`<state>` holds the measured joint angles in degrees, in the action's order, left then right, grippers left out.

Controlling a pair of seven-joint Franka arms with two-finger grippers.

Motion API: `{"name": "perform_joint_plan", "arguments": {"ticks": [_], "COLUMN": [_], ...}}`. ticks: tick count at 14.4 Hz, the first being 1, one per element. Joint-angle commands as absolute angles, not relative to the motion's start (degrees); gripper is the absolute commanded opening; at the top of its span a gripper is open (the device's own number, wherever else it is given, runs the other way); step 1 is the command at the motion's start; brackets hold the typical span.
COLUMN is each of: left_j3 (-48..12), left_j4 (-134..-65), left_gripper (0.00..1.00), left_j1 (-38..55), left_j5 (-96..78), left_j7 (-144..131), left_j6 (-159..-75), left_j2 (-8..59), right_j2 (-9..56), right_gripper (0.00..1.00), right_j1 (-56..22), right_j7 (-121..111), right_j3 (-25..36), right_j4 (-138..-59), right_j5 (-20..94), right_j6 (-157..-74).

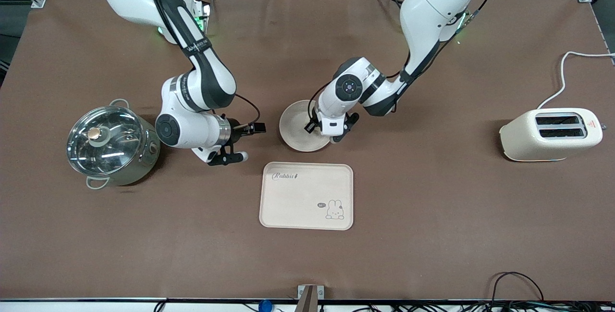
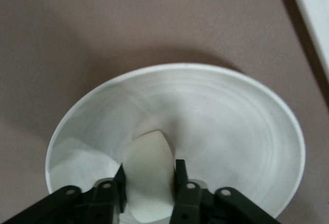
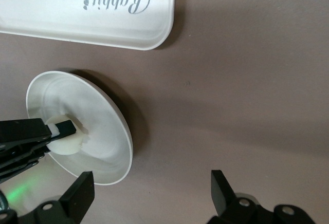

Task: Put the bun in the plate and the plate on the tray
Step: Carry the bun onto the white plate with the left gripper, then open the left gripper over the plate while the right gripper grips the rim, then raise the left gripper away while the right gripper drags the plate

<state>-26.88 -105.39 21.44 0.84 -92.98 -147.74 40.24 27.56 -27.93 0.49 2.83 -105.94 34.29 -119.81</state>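
Only the wrist views show the left hand (image 2: pixel 149 183) clamping the bun (image 2: pixel 148 175) in the plate (image 2: pixel 247 126); right hand (image 3: pixel 149 190) gapes

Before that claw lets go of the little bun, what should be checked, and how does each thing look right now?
1. Bun gripped by the left claw: ok.
2. Bun over the plate: ok.
3. Bun resting on the plate's floor: cannot tell.
4. Right claw open, off the plate: ok.
5. Tray bare for the plate: ok.
6. Plate on tray: not ok, on the table.
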Motion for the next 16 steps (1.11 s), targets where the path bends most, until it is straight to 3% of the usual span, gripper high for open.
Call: {"name": "perform_joint_plan", "arguments": {"ticks": [1, 4, 6, 8, 10, 11, 12, 13, 16], "left_j3": [-26.5, -26.5, -26.6, -26.6, -26.7, -26.7, -26.7, -26.7, -26.8], "left_j4": [-104.2, -101.9, -96.7, -91.1, -86.9, -86.0, -85.8, -85.8, -85.8], "left_gripper": [1.00, 1.00, 1.00, 1.00, 1.00, 1.00, 1.00, 1.00, 1.00], "left_j1": [21.4, 19.9, 17.6, 16.0, 13.4, 12.1, 10.3, 8.5, 3.3], "left_j5": [1.8, 3.4, 7.1, 11.8, 15.4, 15.4, 15.5, 15.5, 15.5], "left_j7": [-94.7, -94.3, -94.0, -93.6, -89.7, -85.8, -80.7, -76.3, -64.5], "left_j6": [-146.3, -140.0, -132.8, -125.1, -119.4, -117.4, -116.0, -115.1, -111.5], "left_j2": [37.8, 33.3, 32.4, 32.2, 31.8, 30.9, 29.4, 28.0, 23.7], "right_j2": [29.6, 31.9, 32.4, 33.8, 34.2, 34.3, 34.3, 34.3, 34.2], "right_gripper": [1.00, 1.00, 0.99, 0.89, 0.60, 0.38, 0.08, 0.00, 0.00], "right_j1": [-32.0, -35.2, -36.7, -38.1, -38.9, -38.9, -38.9, -38.6, -37.9], "right_j7": [0.3, 0.3, 0.3, 0.3, 0.3, 0.2, 0.1, -0.1, -3.9], "right_j3": [3.1, 3.1, 3.1, 3.1, 3.1, 3.1, 3.2, 3.2, 3.3], "right_j4": [-106.8, -106.8, -106.8, -106.8, -106.8, -106.8, -106.8, -106.8, -108.5], "right_j5": [39.0, 40.3, 40.6, 40.5, 40.5, 40.5, 40.5, 40.5, 40.4], "right_j6": [-122.3, -125.1, -127.0, -129.7, -130.5, -130.6, -130.7, -130.3, -130.6]}}
